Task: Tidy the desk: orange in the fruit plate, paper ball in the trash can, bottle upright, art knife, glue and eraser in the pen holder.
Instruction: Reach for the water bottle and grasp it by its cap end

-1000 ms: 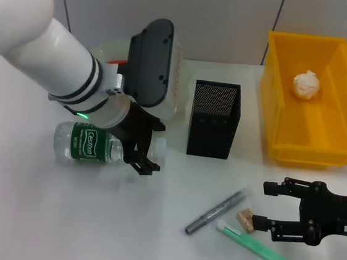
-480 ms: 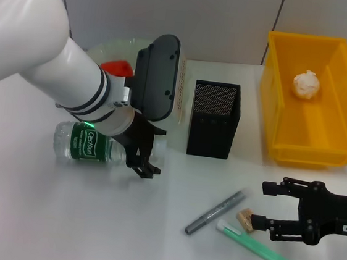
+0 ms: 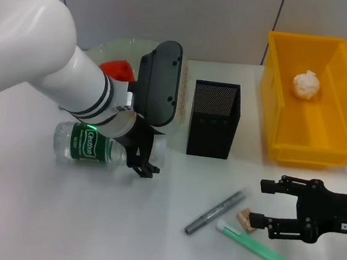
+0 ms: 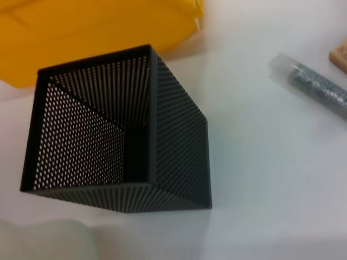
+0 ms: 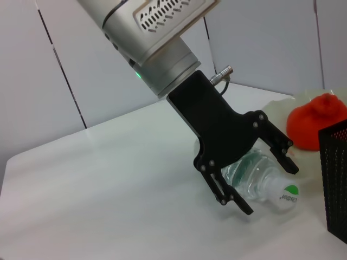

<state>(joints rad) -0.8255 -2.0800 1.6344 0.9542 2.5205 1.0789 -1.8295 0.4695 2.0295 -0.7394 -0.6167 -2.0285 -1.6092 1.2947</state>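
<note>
Eraser (image 3: 244, 219) unmoved, just beside right gripper (image 3: 262, 204) jaws

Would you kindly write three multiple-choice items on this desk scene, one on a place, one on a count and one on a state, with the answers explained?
1. Where is the paper ball?
A. Inside the trash can
B. In the pen holder
C. On the table beside the bottle

2. How many small items lie on the table in front of the right gripper?
A. One
B. Two
C. Three

3. How does the bottle stand?
A. Upright
B. Lying on its side
C. Upside down in the fruit plate

Answers:
1. A, the white ball rests on the yellow bin's floor.
2. C, the art knife, the glue and the eraser all lie there.
3. B, its label faces up and its cap points sideways between the open fingers of the left gripper.
</note>
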